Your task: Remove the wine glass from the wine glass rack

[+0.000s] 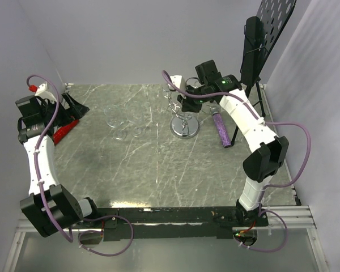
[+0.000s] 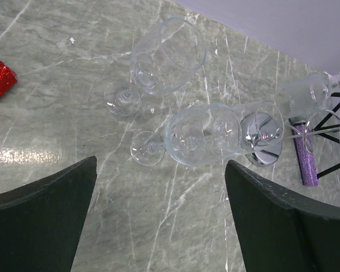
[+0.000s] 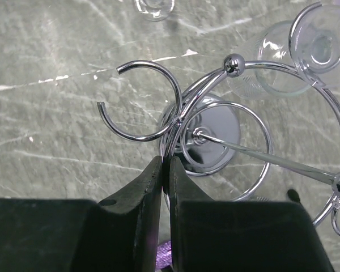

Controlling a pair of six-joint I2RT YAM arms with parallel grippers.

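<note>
Nearest the arm bases the marble table (image 1: 175, 175) lies bare, good room for a withdrawal. Farther in, two glasses (image 2: 204, 136) lie left of the wine glass rack (image 3: 218, 122), a purple tube (image 1: 221, 127) and black tripod stand (image 1: 252, 51) crowd its right, and the left gripper (image 2: 161, 170) hangs wide open and empty at far left. The right gripper (image 3: 165, 164) is closed at the rack's wire, holding no glass, so I judge the reach unfinished: it must open, take the stem of the wine glass (image 3: 320, 45) hanging in a loop across the ring, and slide it out through the loop's gap.
</note>
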